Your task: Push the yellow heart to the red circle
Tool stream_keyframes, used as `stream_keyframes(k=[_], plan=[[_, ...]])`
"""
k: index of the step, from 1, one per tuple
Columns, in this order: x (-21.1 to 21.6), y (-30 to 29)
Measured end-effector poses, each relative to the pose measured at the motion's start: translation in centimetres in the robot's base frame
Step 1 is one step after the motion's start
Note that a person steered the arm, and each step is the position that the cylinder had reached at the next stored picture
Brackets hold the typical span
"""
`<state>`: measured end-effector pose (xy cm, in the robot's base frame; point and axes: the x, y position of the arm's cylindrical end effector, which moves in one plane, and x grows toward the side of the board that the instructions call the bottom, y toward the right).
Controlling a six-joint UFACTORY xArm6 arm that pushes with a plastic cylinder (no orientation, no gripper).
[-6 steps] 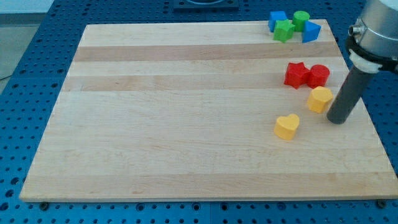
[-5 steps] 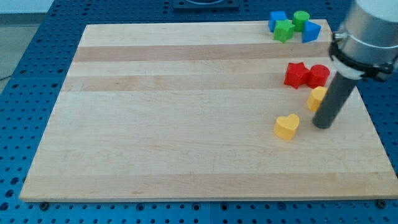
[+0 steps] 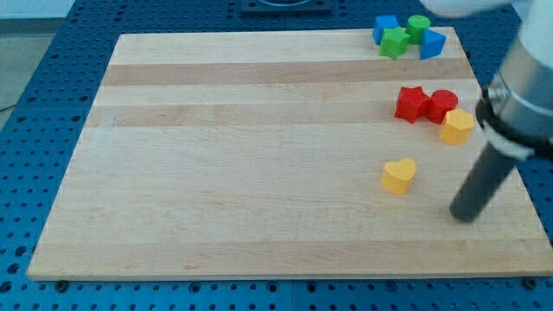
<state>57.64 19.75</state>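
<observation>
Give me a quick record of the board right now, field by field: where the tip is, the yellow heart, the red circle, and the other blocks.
tip: my tip on the board, to the view's right and slightly below the yellow heart, not touching it
yellow heart: alone, right of centre
red circle: near the right edge, beside the red star
yellow hexagon: against the red circle's lower right
top right cluster: two blue blocks, green star, green cylinder
heart to circle: apart

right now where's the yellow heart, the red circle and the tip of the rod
yellow heart (image 3: 398,176), camera view, on its top face
red circle (image 3: 443,104), camera view, on its top face
my tip (image 3: 464,215), camera view, the rod's very end, right of the heart and lower
</observation>
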Motion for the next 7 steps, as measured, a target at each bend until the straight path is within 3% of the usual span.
stream_keyframes(k=[1, 2, 3, 4, 5, 7], plan=[[1.8, -6.9], [-2.6, -9.0], [-8.6, -5.6], [-10.5, -3.9], [-8.5, -3.9], [-10.7, -3.6]])
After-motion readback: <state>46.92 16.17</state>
